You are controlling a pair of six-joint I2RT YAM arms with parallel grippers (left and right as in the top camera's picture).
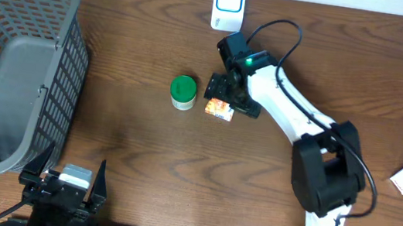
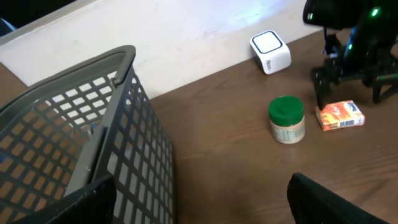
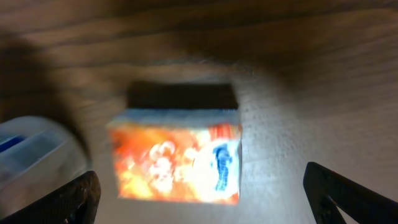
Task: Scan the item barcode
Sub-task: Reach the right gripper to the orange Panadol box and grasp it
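Orange box (image 3: 177, 163) | below right end effector (image 3: 199, 186) | spread wide, flanking box

White-shelled right arm (image 1: 288, 109), black joints (image 1: 324, 172), a looping black cable (image 1: 277, 24), a small green light (image 1: 249, 59).

Wood, plastic, printed card

The table (image 1: 126, 150) is brown wood with clear grain and a soft sheen. The basket (image 1: 76, 57) is matt grey plastic mesh, the scanner (image 1: 228, 4) smooth white plastic, the jar lid (image 1: 183, 87) green plastic, and the small box (image 1: 219, 109) brightly printed card.
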